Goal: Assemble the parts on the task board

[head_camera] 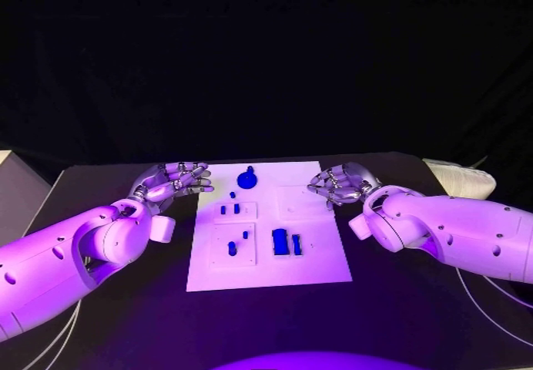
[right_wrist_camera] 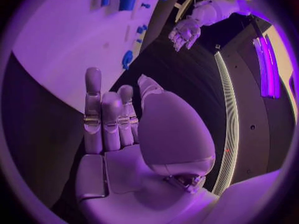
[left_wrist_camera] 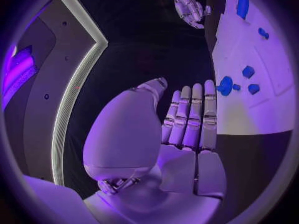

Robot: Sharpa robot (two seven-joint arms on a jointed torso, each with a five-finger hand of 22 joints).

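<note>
On the black table point(head_camera: 444, 308), the white task board point(head_camera: 266, 266) lies at centre. Toward its near edge stand two upright blue parts point(head_camera: 286, 242); smaller blue parts point(head_camera: 231, 209) sit mid-board, and a rounded blue part point(head_camera: 246, 179) lies near the far edge. At the far left corner, the left hand point(head_camera: 170, 183) hovers released, fingers apart. At the far right corner, the right hand point(head_camera: 341, 185) does likewise, grasping nothing.
</note>
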